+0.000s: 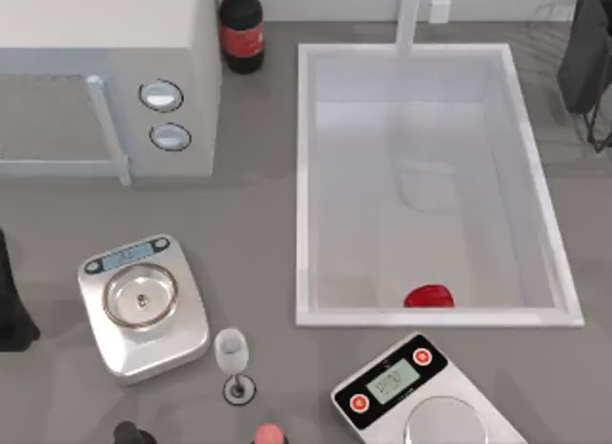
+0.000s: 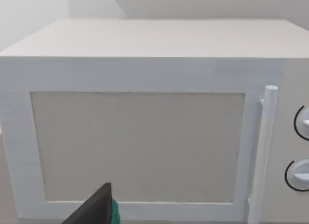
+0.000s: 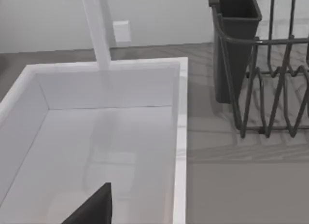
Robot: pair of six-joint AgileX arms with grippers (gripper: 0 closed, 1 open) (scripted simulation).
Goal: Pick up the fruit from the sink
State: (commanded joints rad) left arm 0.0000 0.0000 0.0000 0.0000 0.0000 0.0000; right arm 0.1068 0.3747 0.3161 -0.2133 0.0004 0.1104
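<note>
The fruit (image 1: 428, 296) is seen low in the top view, right of centre, lying on the floor of the sink (image 1: 302, 186) close against the basin's near wall. It is glossy red, slightly flattened, and nothing is touching it. The sink is placed in the upper right of the frame, with its faucet post (image 1: 409, 18) standing at the far rim.

The left arm is parked at the left edge of the frame, where a dark shape (image 1: 13, 305) is seen. In the left wrist view a dark fingertip (image 2: 96, 207), with a green object partly hidden behind it, is pointed at the microwave (image 2: 145, 132) door. Whether the left gripper is wide or narrow cannot be told.

The right arm is out of the top view. In the right wrist view one dark fingertip (image 3: 94, 207) is seen above the sink floor, with the dish rack (image 3: 270, 74) beside the basin. Its opening cannot be told either.

Elsewhere in the top view:
- Microwave at upper left, with a dark bottle (image 1: 241, 25) just beside it.
- Silver scale (image 1: 143, 305) at lower left.
- Wine glass (image 1: 232, 360) just right of that scale.
- Second scale (image 1: 421, 391) at the bottom, below the sink's near rim.
- Pinkish-red bottle cap (image 1: 270, 434) at the bottom edge.
</note>
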